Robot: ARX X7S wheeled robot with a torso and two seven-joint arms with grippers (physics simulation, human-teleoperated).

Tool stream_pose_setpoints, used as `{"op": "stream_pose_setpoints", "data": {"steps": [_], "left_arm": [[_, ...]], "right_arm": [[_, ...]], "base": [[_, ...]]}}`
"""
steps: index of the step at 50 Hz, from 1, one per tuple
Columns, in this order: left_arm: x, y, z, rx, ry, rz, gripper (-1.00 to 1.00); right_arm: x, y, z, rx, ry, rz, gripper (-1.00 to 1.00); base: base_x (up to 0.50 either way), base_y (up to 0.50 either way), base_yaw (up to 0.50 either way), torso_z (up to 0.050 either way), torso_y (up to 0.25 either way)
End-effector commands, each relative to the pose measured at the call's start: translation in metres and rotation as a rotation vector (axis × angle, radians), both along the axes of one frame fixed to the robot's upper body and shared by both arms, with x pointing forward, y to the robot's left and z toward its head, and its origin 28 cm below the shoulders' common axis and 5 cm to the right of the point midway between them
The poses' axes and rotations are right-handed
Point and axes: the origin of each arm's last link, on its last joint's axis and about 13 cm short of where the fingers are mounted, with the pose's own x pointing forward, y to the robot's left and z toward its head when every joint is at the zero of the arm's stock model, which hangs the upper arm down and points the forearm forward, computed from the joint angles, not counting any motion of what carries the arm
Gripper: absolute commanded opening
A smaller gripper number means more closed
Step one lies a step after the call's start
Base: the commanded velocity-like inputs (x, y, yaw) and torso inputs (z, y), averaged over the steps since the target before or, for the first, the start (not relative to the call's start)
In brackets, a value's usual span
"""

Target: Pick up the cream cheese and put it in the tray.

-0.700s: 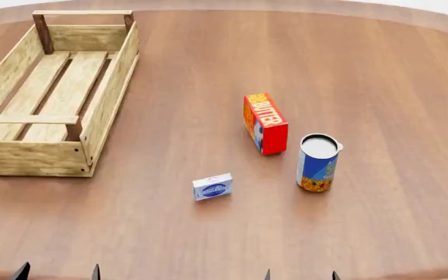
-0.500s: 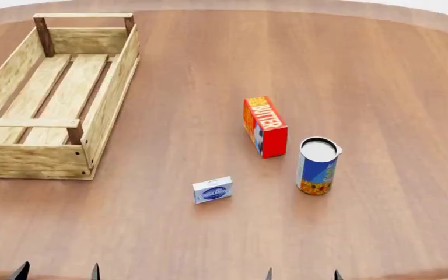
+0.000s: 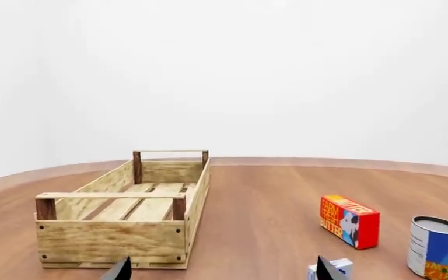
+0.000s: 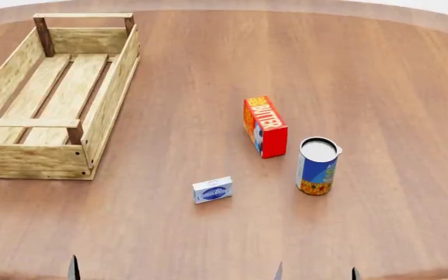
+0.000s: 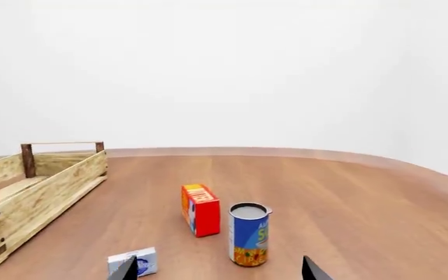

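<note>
The cream cheese [image 4: 212,190], a small white box with a blue oval logo, stands on the table's near middle; it also shows low in the wrist views [image 3: 335,268] [image 5: 137,261]. The tray [image 4: 112,93], a light-wood slatted crate, lies at the far left [image 3: 107,240] [image 5: 41,189] with nothing inside. Both grippers hover at the table's near edge, well short of the box. My left gripper [image 4: 30,269] [image 3: 222,272] and right gripper [image 4: 315,272] [image 5: 219,269] are open, only their dark tips showing.
A red-orange butter box [image 4: 265,126] stands right of centre, and a blue-and-white can [image 4: 317,165] just to its right and nearer. The round wooden table [image 4: 380,87] curves away at the back and right.
The view has steadied after a slight shift down. Both pairs of fingertips now reach a little higher in the head view and spread a little further outward.
</note>
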Motion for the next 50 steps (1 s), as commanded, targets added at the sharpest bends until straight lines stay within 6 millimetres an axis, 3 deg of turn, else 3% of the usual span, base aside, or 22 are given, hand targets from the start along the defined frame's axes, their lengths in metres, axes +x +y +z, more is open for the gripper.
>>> {"op": "stream_pose_setpoints", "data": {"steps": [1, 13, 29, 40, 50], "left_arm": [[-0.021, -0.004, 0.013, 0.002, -0.200, 0.020, 1.00], [-0.043, -0.005, 0.024, 0.014, -0.316, 0.024, 1.00], [-0.059, -0.007, 0.029, 0.033, -0.443, 0.040, 1.00], [-0.069, -0.005, 0.030, 0.024, -0.612, 0.094, 1.00], [-0.069, -0.004, 0.030, 0.009, -0.618, 0.112, 1.00]], "right_arm": [[-0.022, 0.003, 0.016, -0.019, -0.153, -0.011, 1.00], [-0.048, 0.006, 0.030, -0.032, -0.274, 0.001, 1.00], [-0.056, 0.005, 0.034, -0.055, -0.361, -0.031, 1.00], [-0.067, 0.007, 0.036, -0.089, -0.520, -0.060, 1.00], [-0.068, 0.006, 0.035, -0.104, -0.569, -0.086, 1.00]], "base": [[0.00, 0.00, 0.00, 0.000, 0.000], [0.00, 0.00, 0.00, 0.000, 0.000], [0.00, 0.00, 0.00, 0.000, 0.000], [0.00, 0.00, 0.00, 0.000, 0.000], [0.00, 0.00, 0.00, 0.000, 0.000]]}}
